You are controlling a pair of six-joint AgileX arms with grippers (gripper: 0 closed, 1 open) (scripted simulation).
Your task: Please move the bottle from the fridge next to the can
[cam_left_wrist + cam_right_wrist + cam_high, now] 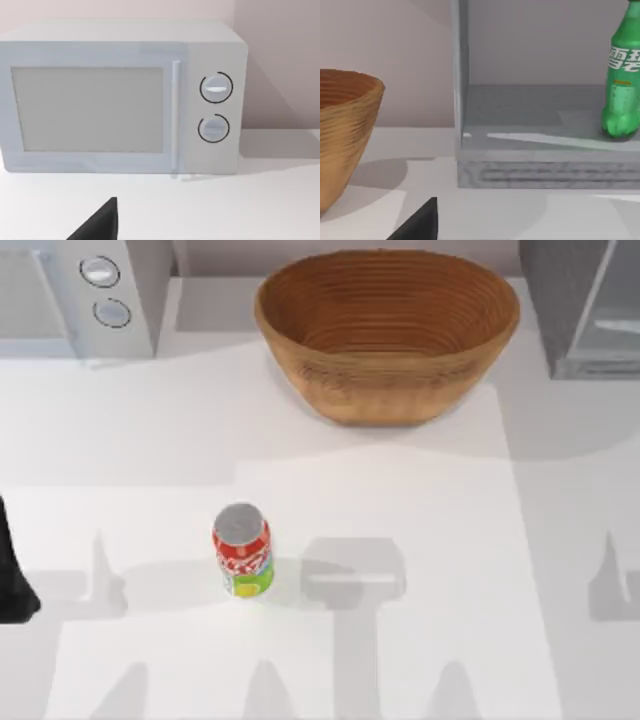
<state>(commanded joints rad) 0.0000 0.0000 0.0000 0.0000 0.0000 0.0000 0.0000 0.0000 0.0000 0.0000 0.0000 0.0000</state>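
Note:
The red can stands upright on the white table, left of centre and towards the front. At the back right corner is the grey fridge, seen close up as the fridge in the right wrist view, open at the front. Inside it, the green bottle stands upright on the fridge floor. A dark tip of my right gripper shows low in that view, well short of the fridge. My left gripper shows as a similar dark tip facing the white appliance, and that arm sits at the table's left edge.
A white appliance with two round knobs stands at the back left, seen again as the appliance. A large woven basket sits at the back centre, between it and the fridge, and appears as the basket beside the fridge.

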